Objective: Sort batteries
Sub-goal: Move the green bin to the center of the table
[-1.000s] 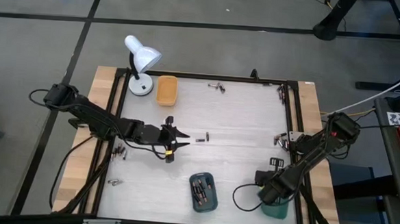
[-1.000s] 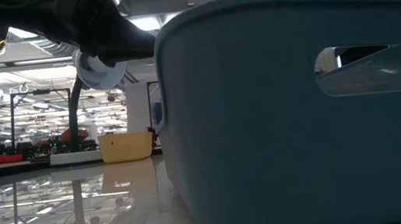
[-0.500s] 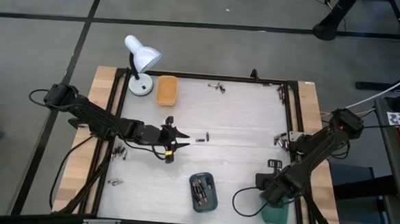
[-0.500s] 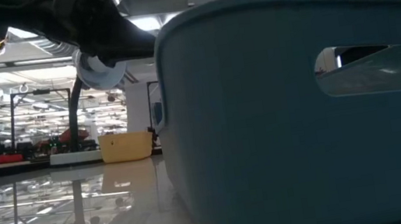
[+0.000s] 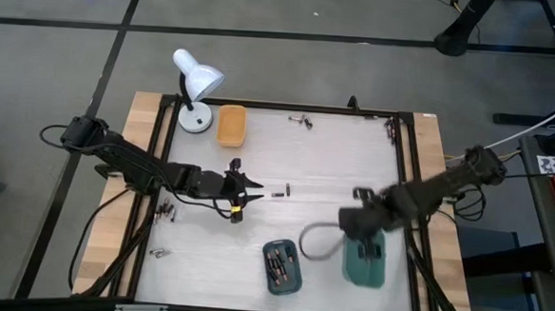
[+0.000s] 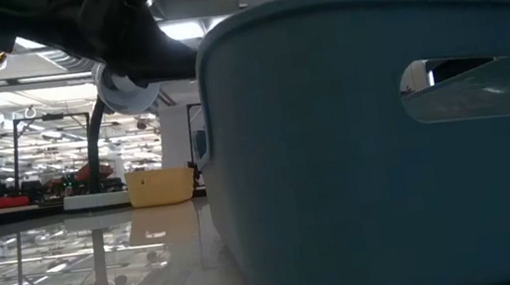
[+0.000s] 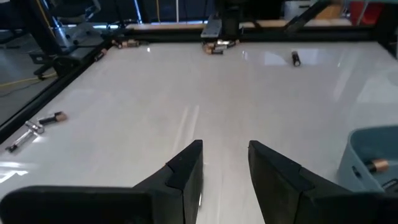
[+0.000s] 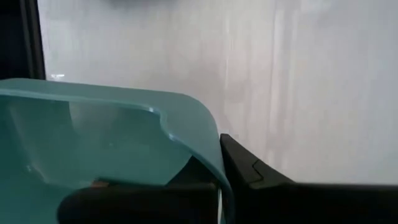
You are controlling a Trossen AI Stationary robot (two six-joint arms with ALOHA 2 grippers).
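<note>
The high view is looking straight down on the whole counter (image 5: 334, 168), taking in both arms. The low view is sitting at counter height, pressed close against the dark teal tray (image 6: 385, 144), and is facing past it toward the lamp (image 6: 117, 87) and the orange tray (image 6: 159, 186). The left wrist view is looking across the counter, catching that dark teal tray's corner. The right wrist view is hovering very near the green tray (image 8: 112, 143).

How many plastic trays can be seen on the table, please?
3. The orange tray sits beside the lamp at the far edge. The dark teal tray sits near the front centre. The green tray is right of it, its rim gripped by the right tool.
</note>
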